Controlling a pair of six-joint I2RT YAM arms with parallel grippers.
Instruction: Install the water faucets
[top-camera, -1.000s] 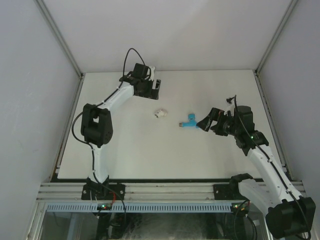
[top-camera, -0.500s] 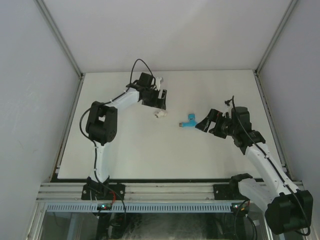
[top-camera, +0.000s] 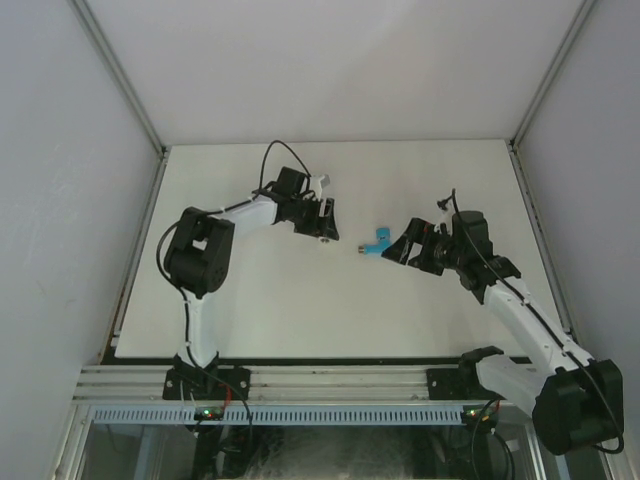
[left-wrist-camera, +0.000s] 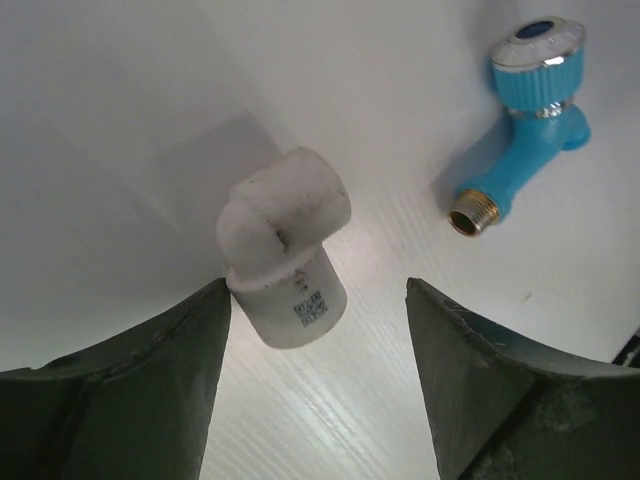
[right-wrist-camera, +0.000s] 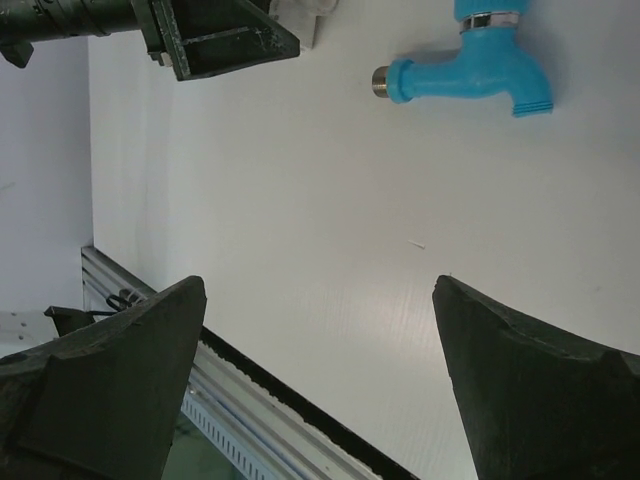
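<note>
One printed mark, not legible

The white fitting (left-wrist-camera: 285, 265) on the desk (left-wrist-camera: 130, 90) carries a small dark label (left-wrist-camera: 309, 308) on the side of its lower barrel, close to the near end. It looks like a few short lines of print in a rough rectangle, set slanting along the barrel. In the left wrist view the characters are too small and blurred to make out as letters or numbers. The top view is too coarse to show the print. No other writing can be read in any view.
</note>
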